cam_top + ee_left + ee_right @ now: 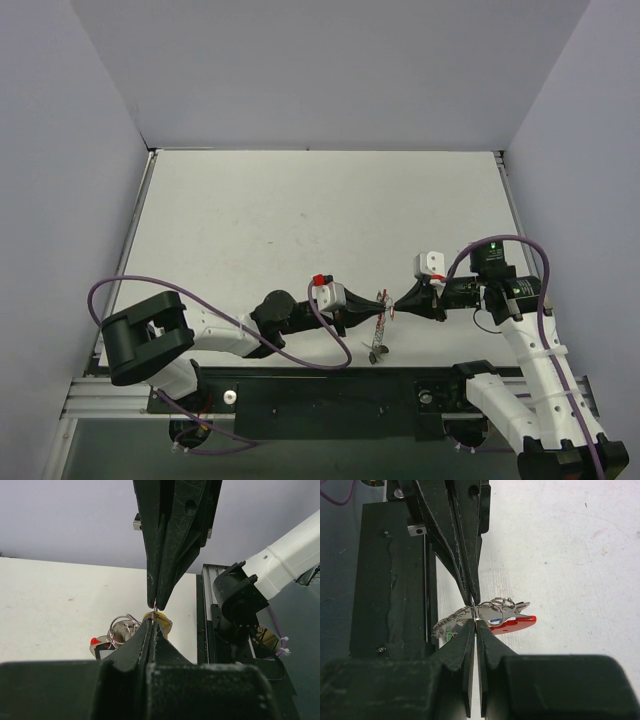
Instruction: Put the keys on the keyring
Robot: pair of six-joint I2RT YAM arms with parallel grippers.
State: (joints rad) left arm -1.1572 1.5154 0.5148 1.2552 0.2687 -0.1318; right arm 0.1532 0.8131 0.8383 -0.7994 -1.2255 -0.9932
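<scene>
The white bench (300, 210) carries both arms at its near edge. The left arm (200, 335) reaches rightward and the right arm (530, 350) reaches leftward, so the two meet tip to tip near the front middle.

The left claw (370, 321) is clenched, its tips pinched on the thin wire of the keyring (381, 318). The right claw (398, 308) is clenched on the same ring from the opposite side. In both wrist views the two pairs of tips sit almost touching, with only a sliver of ring wire between them.

The keyring hangs between the claws, well above the bench — its silvery loops (501, 603) bunch to one side of the pinch, and its short chain (376, 348) dangles toward the front rail.

The keys hang in the same bunch. A red key (516, 625) lies flat beside the loops, with silver blades across it. A yellow key (162, 621) sits right behind the left claw's tips. A fleck of green (449, 635) shows under the chain — possibly another key head, though it is too small to be sure.
</scene>
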